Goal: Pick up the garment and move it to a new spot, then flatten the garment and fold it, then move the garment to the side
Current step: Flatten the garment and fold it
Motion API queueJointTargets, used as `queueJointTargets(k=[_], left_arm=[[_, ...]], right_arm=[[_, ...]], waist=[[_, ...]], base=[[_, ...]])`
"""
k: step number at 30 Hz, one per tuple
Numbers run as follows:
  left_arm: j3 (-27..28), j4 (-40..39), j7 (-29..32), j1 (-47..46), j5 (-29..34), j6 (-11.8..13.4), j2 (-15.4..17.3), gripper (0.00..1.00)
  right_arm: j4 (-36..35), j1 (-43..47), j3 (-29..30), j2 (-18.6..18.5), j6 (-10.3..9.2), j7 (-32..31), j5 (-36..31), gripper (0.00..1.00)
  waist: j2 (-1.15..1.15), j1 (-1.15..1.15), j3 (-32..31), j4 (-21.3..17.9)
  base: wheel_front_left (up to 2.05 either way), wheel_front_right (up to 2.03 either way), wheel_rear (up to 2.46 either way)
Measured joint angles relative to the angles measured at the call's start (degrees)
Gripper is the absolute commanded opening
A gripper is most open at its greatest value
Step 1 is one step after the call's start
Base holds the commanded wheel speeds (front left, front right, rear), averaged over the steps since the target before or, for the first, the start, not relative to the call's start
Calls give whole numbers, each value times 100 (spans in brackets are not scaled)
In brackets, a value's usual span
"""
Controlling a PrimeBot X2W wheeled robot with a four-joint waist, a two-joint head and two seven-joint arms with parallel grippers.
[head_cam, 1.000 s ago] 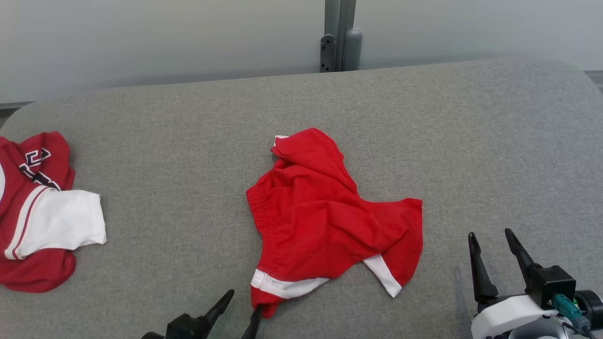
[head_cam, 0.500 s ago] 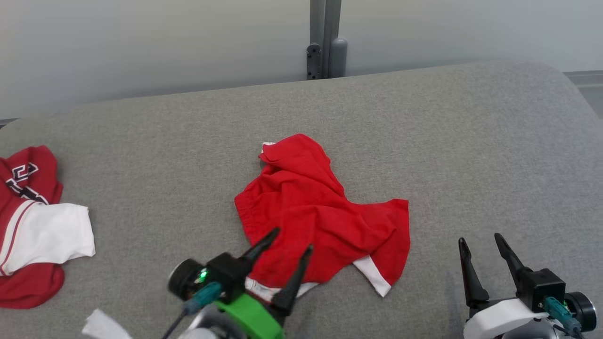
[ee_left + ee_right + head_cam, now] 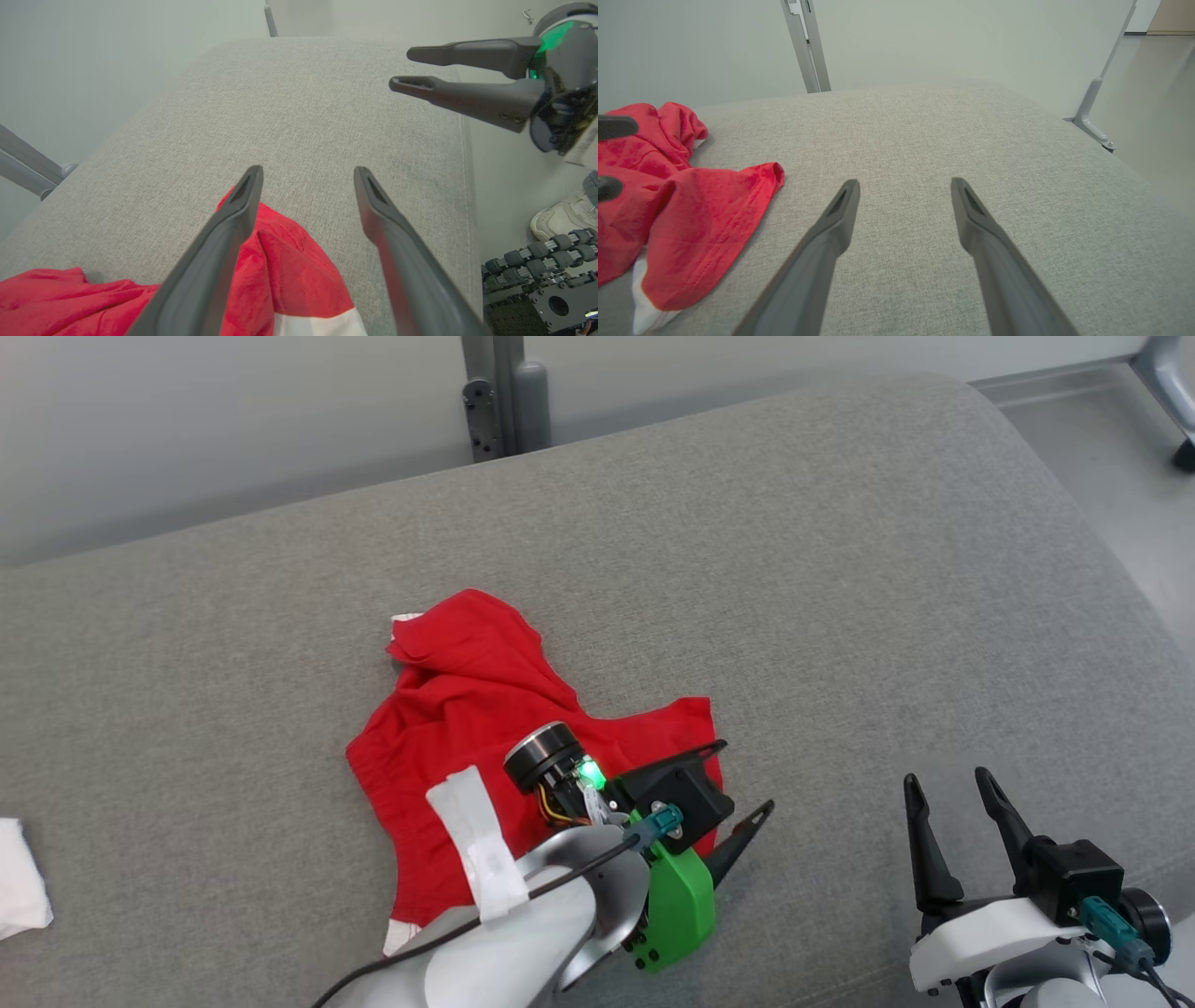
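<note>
1. While the red garment (image 3: 467, 700) lies crumpled near the middle of the grey padded surface (image 3: 840, 569), the left gripper (image 3: 747, 775) hangs over the cloth's right-hand edge, its fingers pointing toward the robot's right.
2. The left gripper's 2 dark fingers are spread wide and hold nothing. In the left wrist view (image 3: 308, 170), 1 finger lies over red cloth and the other over bare grey fabric. Whether either tip touches anything cannot be told.
3. The garment is bunched into loose folds, with 1 rumpled lobe reaching toward the far edge of the surface. A white band (image 3: 317, 325) runs along its hem just below the left gripper's fingers.
4. The right gripper (image 3: 945, 779) sits at the lower right of the head view, well apart from the garment. Its fingers are released and empty, with only bare grey surface between them.
5. In the right wrist view, the garment (image 3: 691, 210) lies to the left of that gripper (image 3: 905, 182), a stitched red edge turned toward it. The left gripper's fingertips (image 3: 616, 127) come in from the left border over the cloth.
6. A white cloth (image 3: 19, 887) lies at the far left edge of the surface.
7. A grey post (image 3: 504, 392) stands behind the surface against the pale wall.
8. A white shoe (image 3: 560, 217) rests on the floor beyond the surface's edge.
</note>
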State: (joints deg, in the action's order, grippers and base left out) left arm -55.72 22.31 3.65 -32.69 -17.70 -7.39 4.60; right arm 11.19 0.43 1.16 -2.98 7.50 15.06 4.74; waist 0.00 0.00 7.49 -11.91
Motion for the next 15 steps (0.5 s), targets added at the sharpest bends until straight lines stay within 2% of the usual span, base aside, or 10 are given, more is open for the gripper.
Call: queueJointTargets(k=[7, 13, 14, 15], left_arm=[[-237, 879, 564, -563, 225, 13, 121, 100], [-377, 1141, 1137, -742, 261, 31, 235, 100], [-409, 1146, 1210, -742, 248, 27, 254, 87], [-437, 1151, 1279, -747, 218, 26, 270, 52]], right_arm=[[14, 2, 49, 8, 0, 0, 227, 100], [24, 13, 96, 7, 0, 0, 270, 100], [27, 12, 94, 9, 0, 0, 275, 100], [32, 10, 93, 8, 0, 0, 276, 100]], waist=[[0, 0, 231, -424], [0, 0, 316, -518], [0, 0, 307, -507], [0, 0, 297, -496]], base=[[0, 0, 0], [0, 0, 0], [0, 0, 0], [0, 0, 0]])
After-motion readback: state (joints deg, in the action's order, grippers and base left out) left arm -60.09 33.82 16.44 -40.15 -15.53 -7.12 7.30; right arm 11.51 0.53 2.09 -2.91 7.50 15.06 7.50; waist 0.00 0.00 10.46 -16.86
